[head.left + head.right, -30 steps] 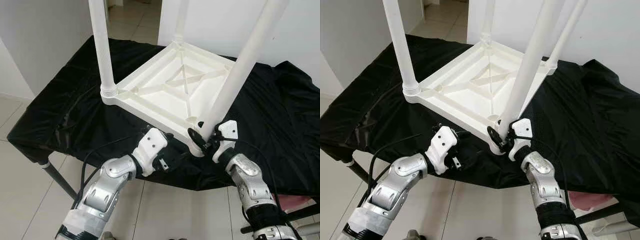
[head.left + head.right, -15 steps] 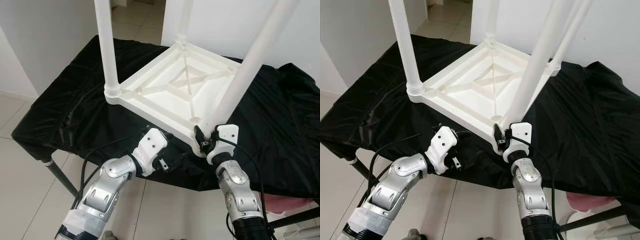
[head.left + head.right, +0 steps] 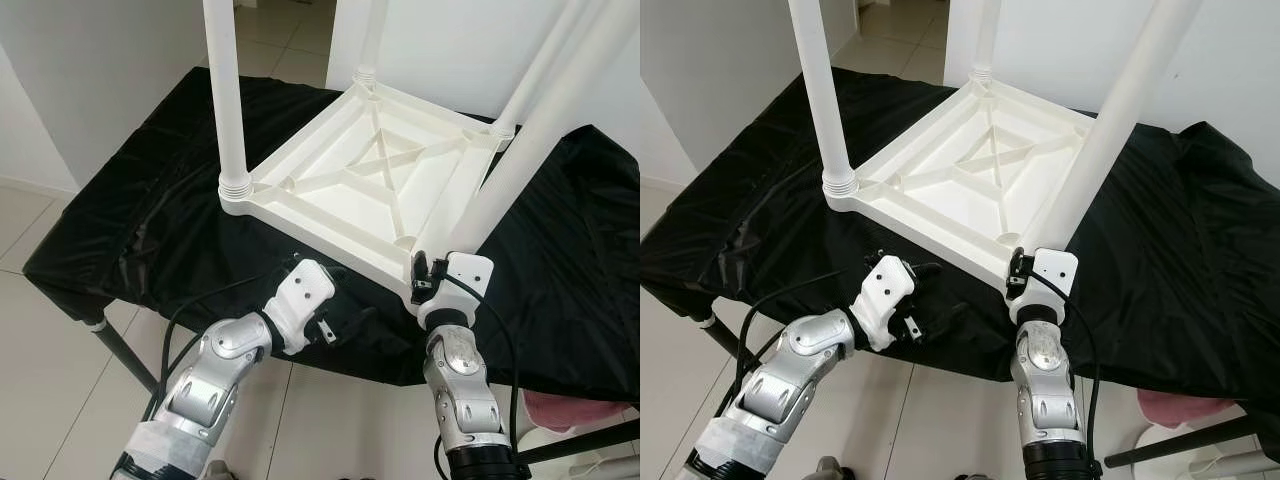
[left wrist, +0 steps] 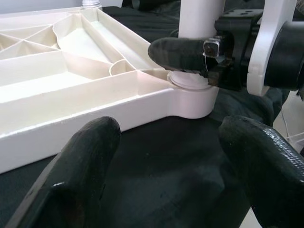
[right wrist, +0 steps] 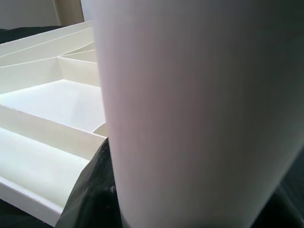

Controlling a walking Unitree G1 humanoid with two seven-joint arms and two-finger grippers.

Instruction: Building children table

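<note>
A white plastic children's table (image 3: 370, 190) lies upside down on a black cloth (image 3: 150, 230), legs pointing up. My right gripper (image 3: 424, 281) is shut on the base of the near right leg (image 3: 518, 150), where it meets the corner socket. That leg (image 5: 199, 114) stands right up against the right wrist camera. My left gripper (image 3: 345, 318) hovers open over the cloth's front edge, just short of the tabletop's near rim. In the left wrist view its fingers (image 4: 80, 171) frame that corner, and the right gripper's finger (image 4: 183, 52) wraps the leg (image 4: 199, 19).
Three more legs stand screwed in: near left (image 3: 228, 100), far left (image 3: 372, 40) and far right (image 3: 535, 75). The cloth covers a work table with a dark metal leg (image 3: 120, 360) at front left. Tiled floor lies below, and a pink object (image 3: 572, 410) at lower right.
My right forearm has swung left, in under the corner, and the gripper has turned around the leg base while staying shut. The left arm has held still. The view has shifted slightly.
</note>
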